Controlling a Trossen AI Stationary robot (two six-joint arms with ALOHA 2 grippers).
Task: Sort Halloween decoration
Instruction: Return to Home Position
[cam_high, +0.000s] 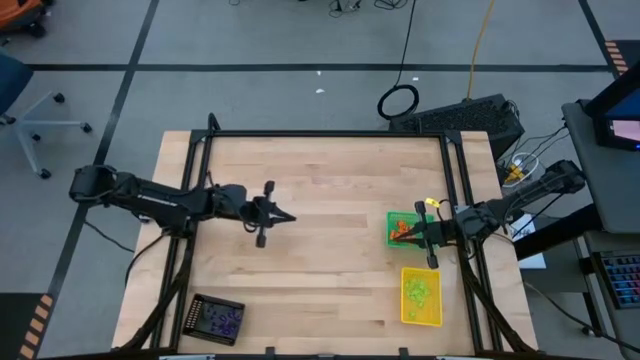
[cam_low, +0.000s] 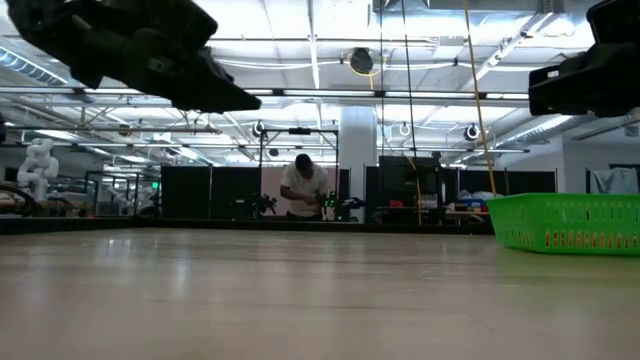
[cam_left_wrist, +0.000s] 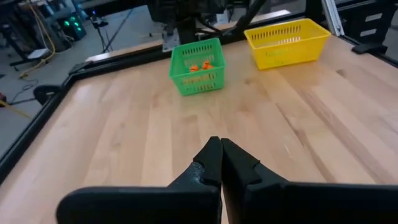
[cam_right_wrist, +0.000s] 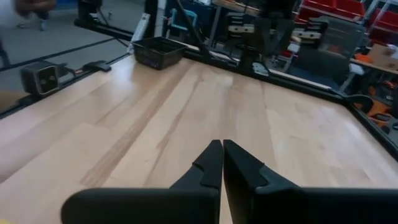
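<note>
With the Halloween decoration sorted into the green tray, yellow tray and black tray, the left gripper and right gripper hover pinched closed and empty, apparently homing, which calls only for a tray-clear retreat.

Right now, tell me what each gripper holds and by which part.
Nothing is held. The left gripper and the right gripper are both closed and empty above the table.
</note>
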